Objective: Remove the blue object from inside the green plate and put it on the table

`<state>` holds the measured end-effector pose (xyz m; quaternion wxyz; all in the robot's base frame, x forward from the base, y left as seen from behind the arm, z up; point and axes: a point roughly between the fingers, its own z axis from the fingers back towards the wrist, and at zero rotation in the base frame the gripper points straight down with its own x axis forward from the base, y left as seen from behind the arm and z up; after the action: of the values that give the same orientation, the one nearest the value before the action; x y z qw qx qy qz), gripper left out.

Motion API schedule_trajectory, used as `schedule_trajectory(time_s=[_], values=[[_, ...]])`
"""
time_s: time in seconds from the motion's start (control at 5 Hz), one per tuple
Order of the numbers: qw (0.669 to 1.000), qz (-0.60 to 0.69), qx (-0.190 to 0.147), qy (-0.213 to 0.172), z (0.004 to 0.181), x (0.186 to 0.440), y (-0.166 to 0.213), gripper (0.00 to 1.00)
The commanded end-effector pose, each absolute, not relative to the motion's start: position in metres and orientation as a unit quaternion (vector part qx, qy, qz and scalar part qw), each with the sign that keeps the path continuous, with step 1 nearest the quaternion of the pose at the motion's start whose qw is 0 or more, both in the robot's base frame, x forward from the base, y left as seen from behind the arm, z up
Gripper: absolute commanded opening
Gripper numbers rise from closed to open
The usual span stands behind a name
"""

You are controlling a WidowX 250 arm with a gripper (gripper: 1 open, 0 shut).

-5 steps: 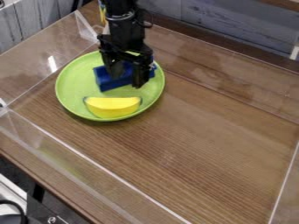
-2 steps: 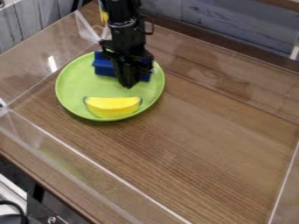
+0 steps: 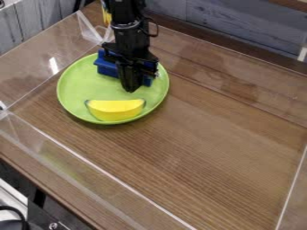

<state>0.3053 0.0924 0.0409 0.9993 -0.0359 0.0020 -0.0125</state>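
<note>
There's the gripper (image 3: 132, 79) pointing straight down into the green plate (image 3: 74, 97), fingers pinched together on the blue object (image 3: 108, 65); 1 yellow wedge (image 3: 115, 109) lies near it, plate on the table (image 3: 216, 153).

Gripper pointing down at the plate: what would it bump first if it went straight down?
The blue object: the gripper already looks shut on it. Right underneath lies the green plate.
</note>
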Motion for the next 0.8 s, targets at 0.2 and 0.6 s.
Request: schedule_trajectory(time_s=[0.2,0.6], values=[[0.999,-0.026,-0.018,-0.033,0.075,0.315,0.085,0.0],[0.999,-0.035,-0.016,-0.036,0.087,0.316,0.076,0.0]])
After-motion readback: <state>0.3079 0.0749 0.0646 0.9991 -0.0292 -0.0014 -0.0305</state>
